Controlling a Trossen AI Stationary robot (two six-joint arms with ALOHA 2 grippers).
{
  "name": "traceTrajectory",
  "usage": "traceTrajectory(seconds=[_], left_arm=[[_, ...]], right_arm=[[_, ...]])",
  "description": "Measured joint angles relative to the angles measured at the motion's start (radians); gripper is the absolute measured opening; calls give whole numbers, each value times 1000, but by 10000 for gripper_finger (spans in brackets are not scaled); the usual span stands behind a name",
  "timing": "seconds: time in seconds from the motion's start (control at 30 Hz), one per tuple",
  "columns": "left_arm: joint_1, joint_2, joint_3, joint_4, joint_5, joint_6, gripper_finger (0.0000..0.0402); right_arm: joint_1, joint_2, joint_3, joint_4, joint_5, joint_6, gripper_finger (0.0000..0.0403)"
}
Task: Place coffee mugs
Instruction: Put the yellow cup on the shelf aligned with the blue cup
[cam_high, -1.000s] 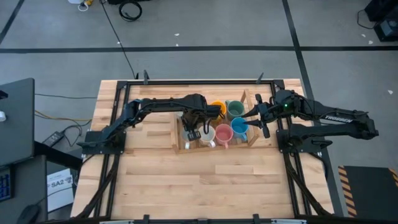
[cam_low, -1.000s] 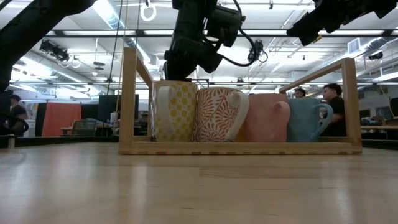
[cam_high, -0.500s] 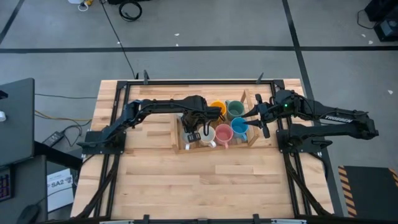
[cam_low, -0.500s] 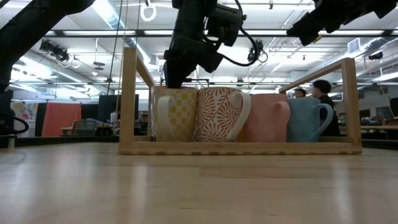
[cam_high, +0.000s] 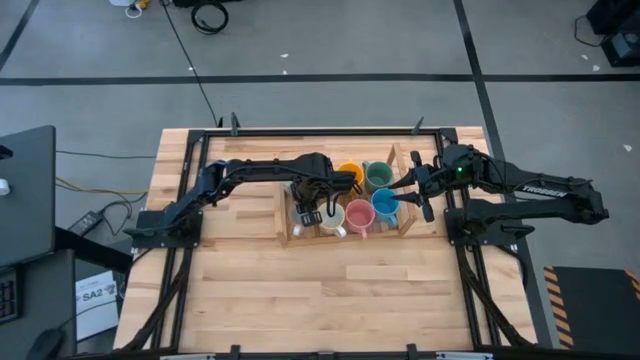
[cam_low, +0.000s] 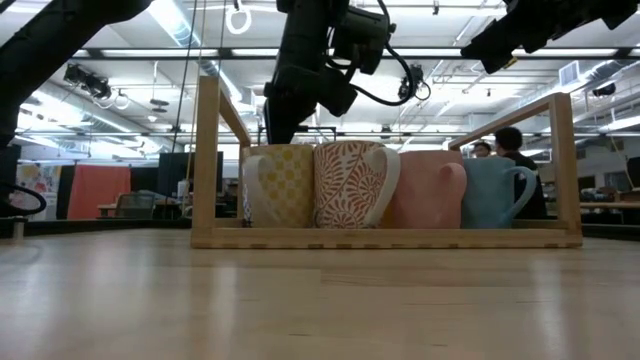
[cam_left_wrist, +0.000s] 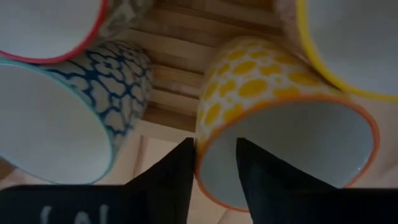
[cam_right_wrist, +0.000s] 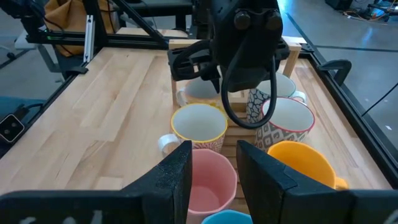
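A slatted wooden tray holds several mugs. In the high view I see an orange one, a greenish one, a blue one, a pink one and a whitish one. My left gripper is open over the tray's near left corner. Its fingers stand on either side of the rim of a yellow-dotted, orange-rimmed mug, which stands upright on the tray floor. My right gripper, open, waits above the tray's right end. My left gripper comes from above, pointing down, astride the yellow-dotted mug's rim, one finger inside the mug and one outside. The inner finger stands off the wall. Whether the outer finger touches the wall, I cannot tell.
Close around the yellow-dotted mug stand a blue-patterned mug, a red-rimmed mug and a yellow-rimmed mug. Bare tabletop lies in front of the tray and to its left. People show in the room behind.
My left gripper has opened over the tray's near left corner. The yellow-dotted mug has settled a little and now stands level and lower beside the leaf-patterned mug.
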Motion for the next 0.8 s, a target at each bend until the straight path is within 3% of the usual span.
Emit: traceTrajectory(seconds=[0.23,0.53,0.8], left_arm=[[1,0,0,0,-90,28,162],[-2,-14,11,0,-88,34,164],[-8,-135,12,0,-80,34,164]], right_arm=[[0,0,0,0,0,0,131],[0,1,0,0,0,0,131],[0,1,0,0,0,2,131]])
